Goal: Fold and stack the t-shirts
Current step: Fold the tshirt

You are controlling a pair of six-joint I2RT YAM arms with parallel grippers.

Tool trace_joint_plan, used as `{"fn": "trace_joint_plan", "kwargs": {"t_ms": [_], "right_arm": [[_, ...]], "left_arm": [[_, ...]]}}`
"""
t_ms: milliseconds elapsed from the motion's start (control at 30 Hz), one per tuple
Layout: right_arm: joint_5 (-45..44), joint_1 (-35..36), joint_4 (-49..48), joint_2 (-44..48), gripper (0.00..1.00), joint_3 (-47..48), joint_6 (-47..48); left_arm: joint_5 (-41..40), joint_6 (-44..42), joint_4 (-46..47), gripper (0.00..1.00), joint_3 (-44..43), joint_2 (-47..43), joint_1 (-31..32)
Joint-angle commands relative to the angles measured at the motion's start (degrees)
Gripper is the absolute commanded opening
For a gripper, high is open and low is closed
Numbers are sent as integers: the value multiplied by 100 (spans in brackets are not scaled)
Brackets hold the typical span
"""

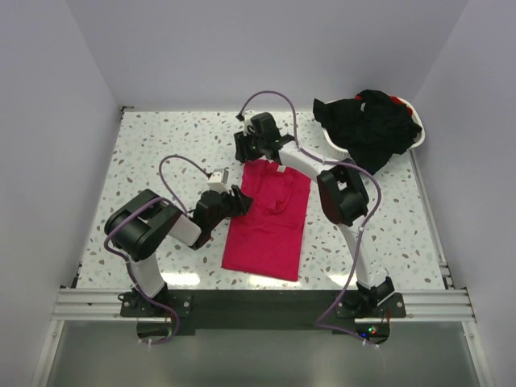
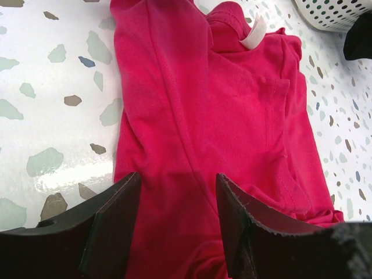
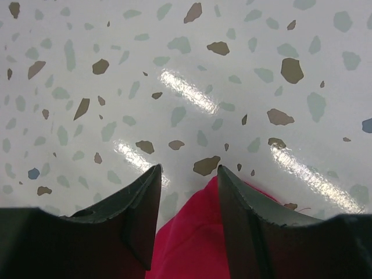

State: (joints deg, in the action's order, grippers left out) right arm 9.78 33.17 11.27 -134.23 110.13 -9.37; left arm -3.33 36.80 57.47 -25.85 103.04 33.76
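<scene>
A pinkish-red t-shirt (image 1: pixel 270 218) lies on the table as a long strip folded lengthwise, its white neck label (image 2: pixel 254 32) at the far end. My left gripper (image 1: pixel 239 203) is at the shirt's left edge. In its wrist view the left gripper (image 2: pixel 177 177) is open, jaws apart just above the red fabric (image 2: pixel 192 104). My right gripper (image 1: pixel 256 150) is at the shirt's far left corner. It stands open (image 3: pixel 189 168), and a tip of red cloth (image 3: pixel 197 238) lies loose between the jaws. Black t-shirts (image 1: pixel 372 125) are heaped in the basket.
The white plastic basket (image 1: pixel 332 139) stands at the back right, and its perforated wall (image 2: pixel 331 10) shows in the left wrist view. The terrazzo table top (image 1: pixel 161 145) stretches left of the shirt. Purple cables loop over both arms.
</scene>
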Motion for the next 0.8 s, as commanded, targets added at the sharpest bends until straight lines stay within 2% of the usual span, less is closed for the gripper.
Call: {"fn": "trace_joint_plan", "kwargs": {"t_ms": [0, 367, 500, 667, 767], "right_arm": [[15, -47, 288, -208, 48, 334, 268], [-345, -30, 727, -454, 49, 624, 260], [-363, -30, 894, -568, 37, 773, 242], [-521, -21, 1096, -648, 13, 896, 242], [-609, -30, 1220, -727, 10, 1054, 242]], "left_arm": [[-9, -173, -474, 59, -35, 137, -36], [17, -173, -544, 60, 9, 31, -36], [17, -173, -553, 60, 36, 14, -36], [8, -138, -571, 60, 71, 5, -36], [-1, -138, -588, 59, 97, -4, -36]]}}
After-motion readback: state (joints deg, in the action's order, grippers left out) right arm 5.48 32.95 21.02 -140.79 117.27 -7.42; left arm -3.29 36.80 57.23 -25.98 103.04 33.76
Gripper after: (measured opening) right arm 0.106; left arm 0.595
